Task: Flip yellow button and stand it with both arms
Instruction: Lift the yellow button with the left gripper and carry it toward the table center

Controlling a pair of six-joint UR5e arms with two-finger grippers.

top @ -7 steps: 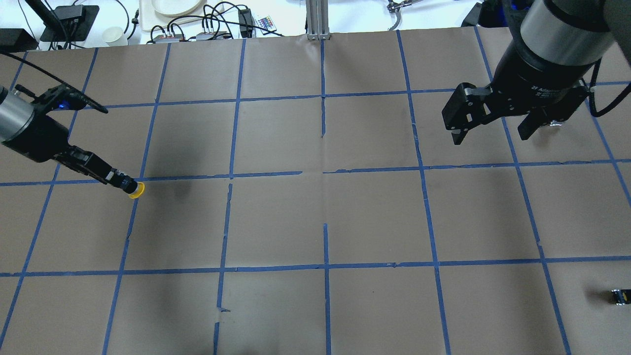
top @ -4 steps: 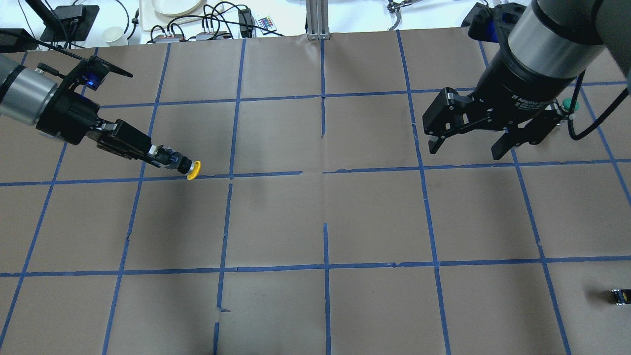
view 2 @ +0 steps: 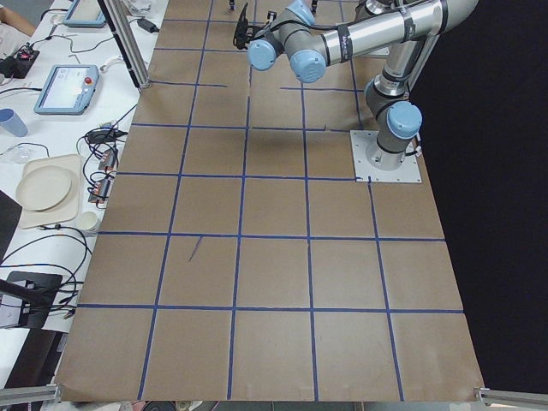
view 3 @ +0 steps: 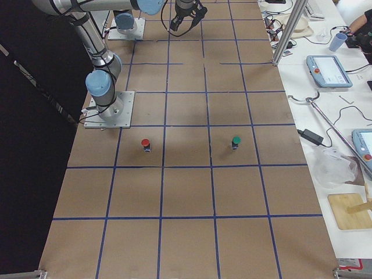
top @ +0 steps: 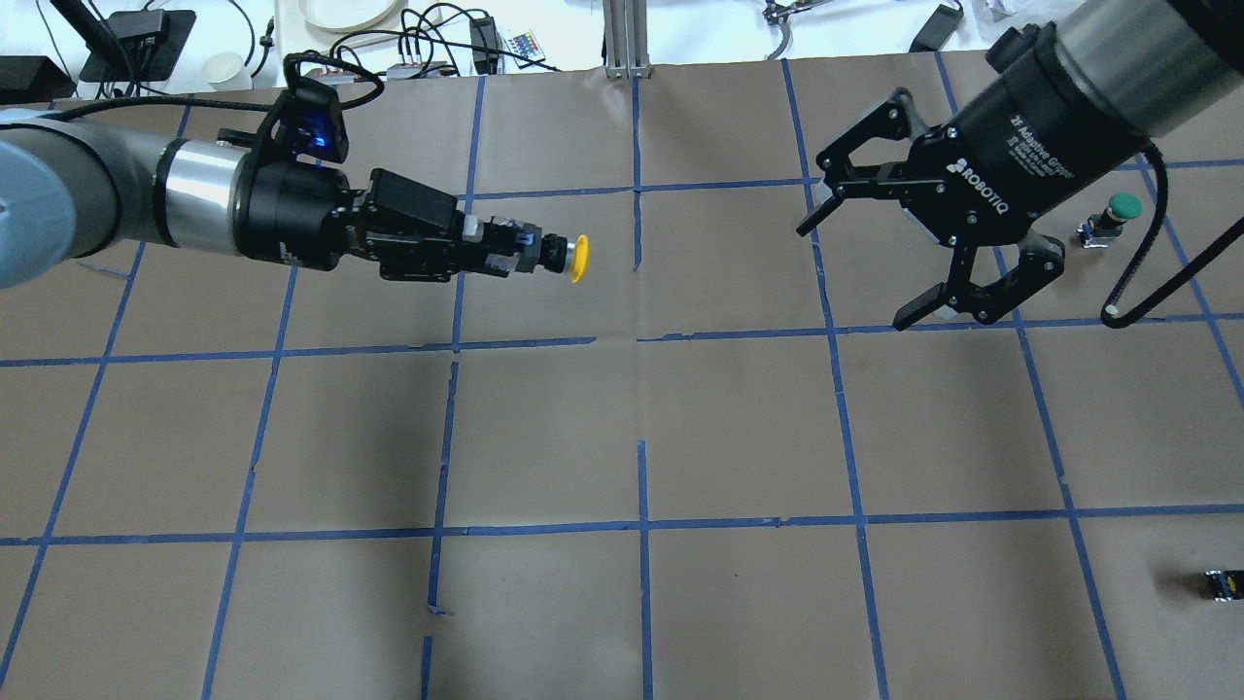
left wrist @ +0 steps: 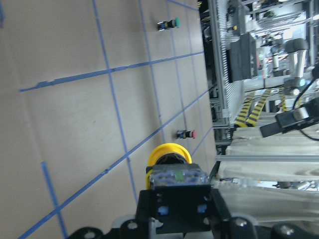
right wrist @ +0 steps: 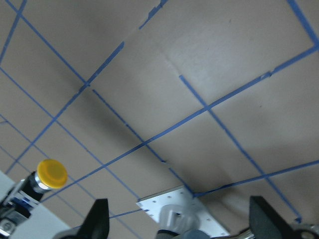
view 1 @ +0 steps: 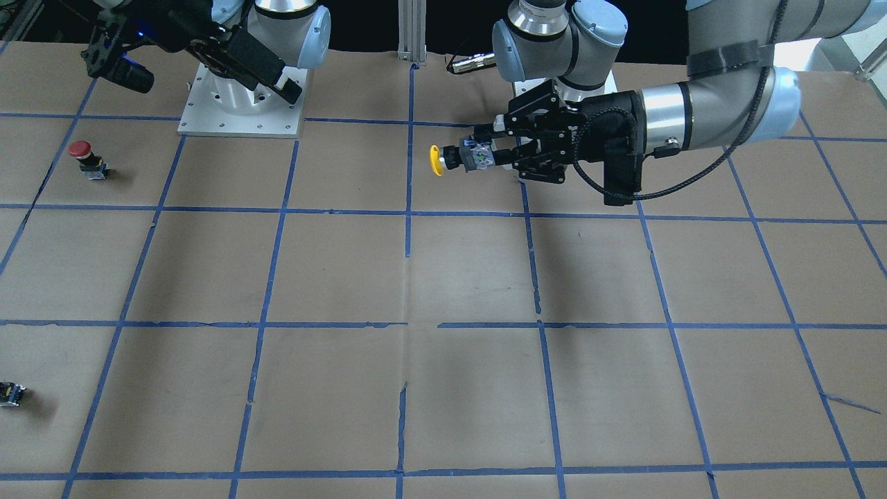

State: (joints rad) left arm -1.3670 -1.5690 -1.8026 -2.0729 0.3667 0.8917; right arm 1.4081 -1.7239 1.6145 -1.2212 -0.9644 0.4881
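Observation:
My left gripper (top: 505, 253) is shut on the black-and-grey body of the yellow button (top: 578, 259). It holds the button level above the table, with the cap pointing toward my right gripper. In the front-facing view the yellow button (view 1: 436, 160) hangs near the table's middle line. In the left wrist view the yellow button (left wrist: 169, 152) sits between the fingers. My right gripper (top: 853, 276) is open and empty, a good way to the button's right, with its jaws turned toward it. The right wrist view shows the yellow button (right wrist: 52, 173) at the lower left, apart from the fingers (right wrist: 98, 219).
A red-capped button (view 1: 82, 149) stands near the right arm's base. A green-capped button (top: 1123, 207) stands behind the right gripper. In the top view only the red-capped button's body shows at the near right edge. Cables and dishes lie past the far edge.
My left gripper has carried the yellow button up off the table and rightward toward the centre. My right gripper has swung in toward it, turned and stayed open.

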